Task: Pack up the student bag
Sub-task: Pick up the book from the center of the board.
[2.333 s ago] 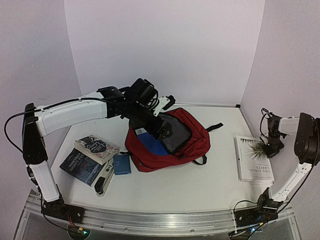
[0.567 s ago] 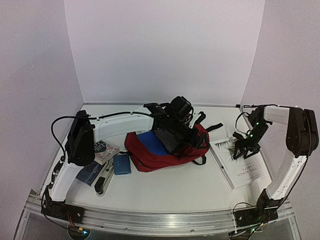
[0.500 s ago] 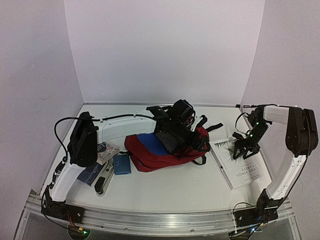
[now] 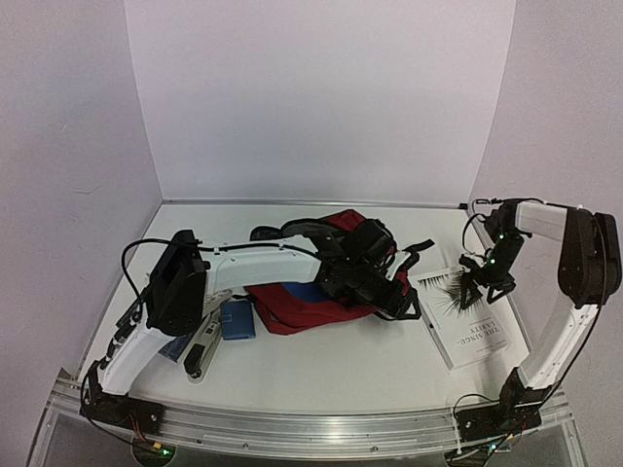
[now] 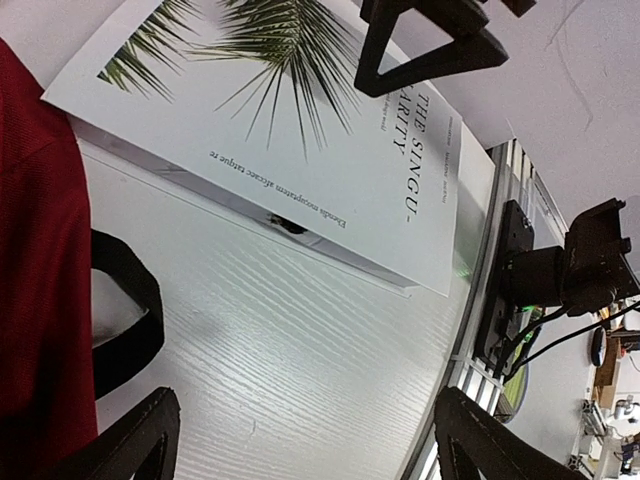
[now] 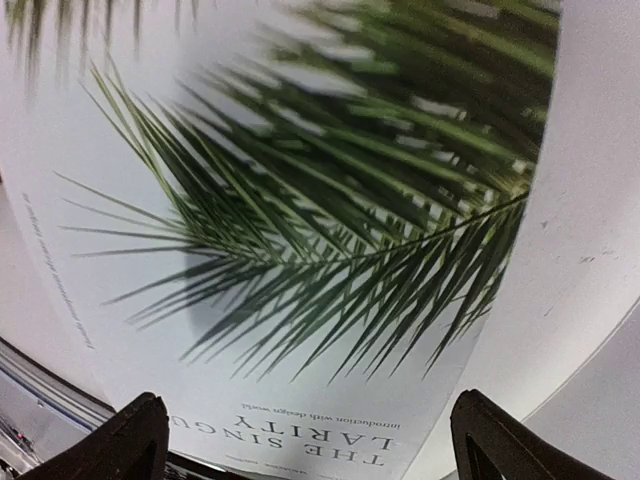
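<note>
top external view: student bag (image 4: 292,313) lies at the middle of the table (image 4: 341,375), with a blue item (image 4: 297,291) showing at its opening. the left arm reaches across the bag. left gripper (image 4: 407,298) sits at the bag's right edge, near the white book (image 4: 477,336). left wrist view: jaws wide apart and empty, with a black strap (image 5: 135,320) beside the red fabric. right gripper (image 4: 473,288) is over the book's palm-leaf cover; contact cannot be determined. right wrist view: jaws fully spread and empty. a blue pouch (image 4: 237,319) lies just left of the bag.
</note>
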`<act>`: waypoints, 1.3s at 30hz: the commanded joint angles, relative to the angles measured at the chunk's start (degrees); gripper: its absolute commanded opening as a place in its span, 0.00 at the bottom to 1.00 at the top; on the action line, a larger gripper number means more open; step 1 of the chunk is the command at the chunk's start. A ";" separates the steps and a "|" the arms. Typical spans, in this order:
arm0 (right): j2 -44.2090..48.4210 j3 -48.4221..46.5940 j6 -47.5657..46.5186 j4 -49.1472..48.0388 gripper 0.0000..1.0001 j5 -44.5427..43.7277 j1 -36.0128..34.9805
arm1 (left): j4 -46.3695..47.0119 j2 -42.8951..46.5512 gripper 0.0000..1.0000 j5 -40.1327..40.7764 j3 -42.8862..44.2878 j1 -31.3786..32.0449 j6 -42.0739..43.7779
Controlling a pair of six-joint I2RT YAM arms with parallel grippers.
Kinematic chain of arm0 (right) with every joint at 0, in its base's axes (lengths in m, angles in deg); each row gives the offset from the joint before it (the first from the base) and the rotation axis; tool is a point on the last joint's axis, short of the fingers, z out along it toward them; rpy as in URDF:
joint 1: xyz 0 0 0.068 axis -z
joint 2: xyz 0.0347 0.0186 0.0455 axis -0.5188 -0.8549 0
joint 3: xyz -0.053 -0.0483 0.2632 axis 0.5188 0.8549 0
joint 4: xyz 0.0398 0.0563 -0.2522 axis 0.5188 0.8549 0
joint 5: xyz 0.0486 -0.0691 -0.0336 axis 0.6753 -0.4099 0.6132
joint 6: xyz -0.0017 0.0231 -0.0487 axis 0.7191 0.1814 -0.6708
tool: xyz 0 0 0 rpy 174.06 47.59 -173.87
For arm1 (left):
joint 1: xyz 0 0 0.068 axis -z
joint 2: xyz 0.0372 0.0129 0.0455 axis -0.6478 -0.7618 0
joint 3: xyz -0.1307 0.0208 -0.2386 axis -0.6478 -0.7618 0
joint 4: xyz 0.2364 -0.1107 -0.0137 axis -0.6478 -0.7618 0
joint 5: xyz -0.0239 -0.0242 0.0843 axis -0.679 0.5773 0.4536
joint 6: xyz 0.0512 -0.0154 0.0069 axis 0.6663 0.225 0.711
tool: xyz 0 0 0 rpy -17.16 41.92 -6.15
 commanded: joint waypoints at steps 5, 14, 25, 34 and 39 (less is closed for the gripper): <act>-7.46 1.67 -6.05 9.71 0.90 13.10 -0.24 | 3.59 1.46 0.88 -0.59 -0.67 0.57 0.81; -10.63 -3.92 -5.64 14.29 0.83 14.98 -3.65 | 4.74 0.00 0.82 -3.22 -0.73 0.61 -1.07; -6.54 -9.86 9.15 8.20 0.91 24.83 -0.63 | 4.62 1.75 0.83 0.17 -2.80 0.55 -0.36; 3.95 -0.30 22.36 -1.59 0.98 17.60 7.81 | 7.32 -1.75 0.81 -3.26 1.10 0.58 -5.20; 2.96 6.20 26.69 -3.67 0.98 20.45 8.74 | 9.35 -2.27 0.76 -5.11 1.09 0.60 -6.45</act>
